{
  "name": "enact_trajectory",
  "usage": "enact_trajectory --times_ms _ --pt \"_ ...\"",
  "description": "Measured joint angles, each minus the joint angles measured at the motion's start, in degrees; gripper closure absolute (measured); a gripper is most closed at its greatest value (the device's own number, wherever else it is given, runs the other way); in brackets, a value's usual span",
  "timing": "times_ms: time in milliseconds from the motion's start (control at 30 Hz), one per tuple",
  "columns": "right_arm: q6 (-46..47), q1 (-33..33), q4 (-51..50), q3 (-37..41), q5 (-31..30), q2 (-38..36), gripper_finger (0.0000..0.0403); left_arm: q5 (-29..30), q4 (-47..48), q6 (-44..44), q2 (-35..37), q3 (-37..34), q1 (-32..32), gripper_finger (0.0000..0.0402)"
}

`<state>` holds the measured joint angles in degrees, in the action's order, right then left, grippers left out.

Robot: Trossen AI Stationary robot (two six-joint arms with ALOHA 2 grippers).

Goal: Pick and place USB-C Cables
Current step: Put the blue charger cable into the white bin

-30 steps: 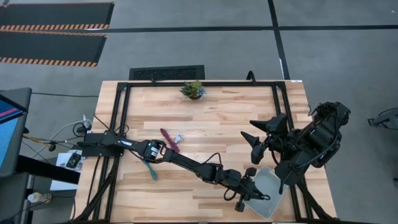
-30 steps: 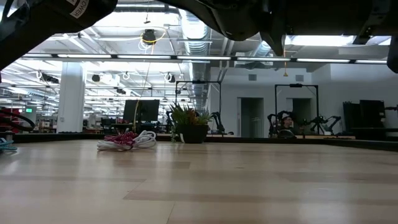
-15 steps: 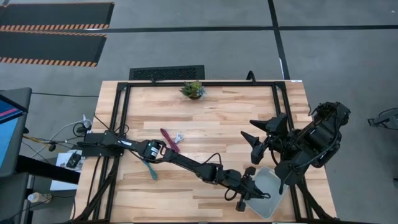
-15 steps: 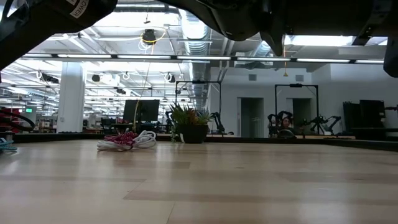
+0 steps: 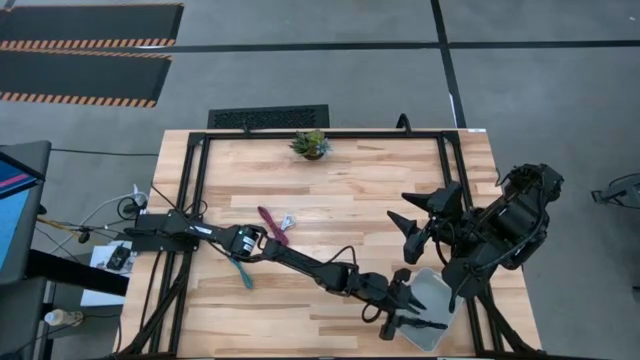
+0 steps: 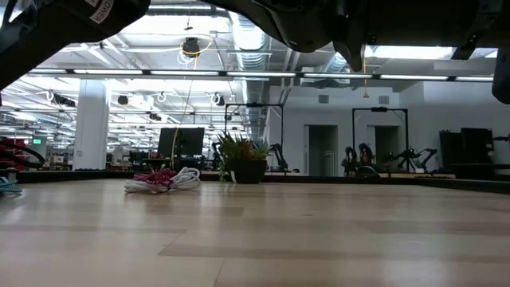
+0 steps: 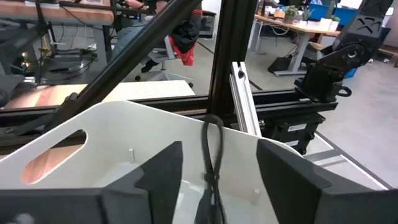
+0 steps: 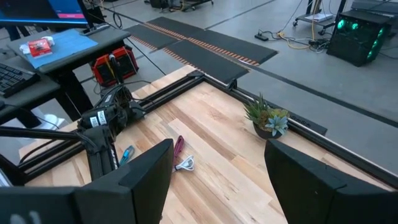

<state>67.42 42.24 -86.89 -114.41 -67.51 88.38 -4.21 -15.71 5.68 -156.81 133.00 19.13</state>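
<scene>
Currently, findings as follows.

Left gripper (image 5: 413, 312): reached out over the white plastic bin (image 7: 93, 155); fingers (image 7: 283, 171) spread apart, holding nothing firmly.
Black coiled USB-C cable (image 7: 212, 163): between the spread fingers, hanging loose into the bin; judged to be at release.
Right gripper (image 5: 418, 219): idle, raised just beyond the bin; fingers (image 8: 311, 174) apart, empty.
Maroon coiled cable (image 5: 271, 224): on the light wooden tabletop (image 5: 350, 190), well behind the left gripper, near that arm's elbow.
White coiled cable (image 5: 288, 222): touching or just beside the maroon one.
Teal coiled cable (image 5: 243, 271): under the left arm, well apart from the bin.
Small potted plant (image 5: 311, 144): at the far table edge, clear of the work.
Progress: judged one cable at the bin, three outstanding.
Risk: black cable may snag on a finger and be dragged out on withdrawal; cause would be a loop caught against the finger.
Risk: cable may drape over the bin wall if released near the rim.
</scene>
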Motion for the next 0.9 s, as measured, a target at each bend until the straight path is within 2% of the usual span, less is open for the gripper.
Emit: enact_trajectory --times_ms 133,333,667,800,900 --pt "0.02 0.0 0.04 -0.01 -0.03 0.0 0.0124 -0.23 4.58 1.6 1.14 1.55 -0.37 0.0185" --pt "0.02 0.0 0.17 0.0 -0.07 0.0 0.0124 -2.54 11.62 1.76 5.19 1.43 -1.45 0.0182" --pt "-0.37 0.36 0.16 -0.02 -0.65 -0.45 0.0124 -13.48 27.44 0.22 12.32 1.34 -3.65 0.0182" --pt "-3.15 1.01 0.01 -0.02 -3.59 -2.34 0.0124 -13.64 32.03 -2.17 15.19 1.36 -4.17 0.0182" --pt "-5.79 2.71 -0.07 -0.02 -8.49 -5.24 0.0124 -13.61 35.66 -4.58 16.65 1.36 -4.21 0.0182"
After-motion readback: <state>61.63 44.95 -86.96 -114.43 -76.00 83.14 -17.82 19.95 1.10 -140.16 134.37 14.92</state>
